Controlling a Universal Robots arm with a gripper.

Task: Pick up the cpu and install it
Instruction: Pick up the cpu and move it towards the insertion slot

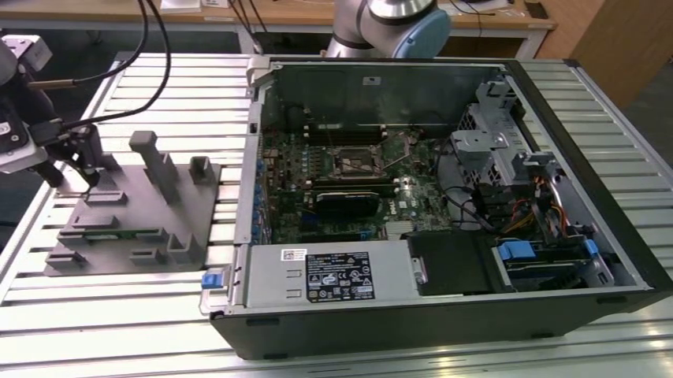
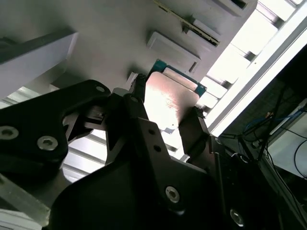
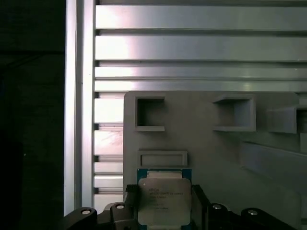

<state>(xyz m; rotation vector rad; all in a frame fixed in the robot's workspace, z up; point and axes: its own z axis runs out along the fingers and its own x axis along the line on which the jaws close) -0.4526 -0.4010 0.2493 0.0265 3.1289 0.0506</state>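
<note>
Exterior view, gripper: the gripper [image 1: 76,175] hangs low over the grey holder [image 1: 137,216], at the exterior view's left end of the slatted table [image 1: 126,315].
Exterior view, case: the open case [image 1: 442,315] lies on the table to the exterior view's right of the holder, well apart from the gripper. The socket [image 1: 351,161] sits in the board inside it.
Exterior view, arm: the arm [image 1: 395,24] rises behind the case.
Second wrist view, cpu: the cpu [image 2: 168,96], with a pale metal top and green rim, sits between the two black fingers [image 2: 139,124], close above the holder [image 2: 96,28].
Second wrist view, grip: the gripper [image 2: 165,115] is clenched on the cpu, with a finger against each of two opposite edges.
First wrist view, cpu: the cpu [image 3: 164,201] faces top up in the gripper [image 3: 164,208], with fingers [image 3: 130,203] touching both sides.
First wrist view, place: the cpu is over the holder [image 3: 216,139], just beside a shallow rectangular recess [image 3: 163,158]. It is lifted off the holder.
First wrist view, table: the table's [image 3: 192,48] slats run beyond the holder.
</note>
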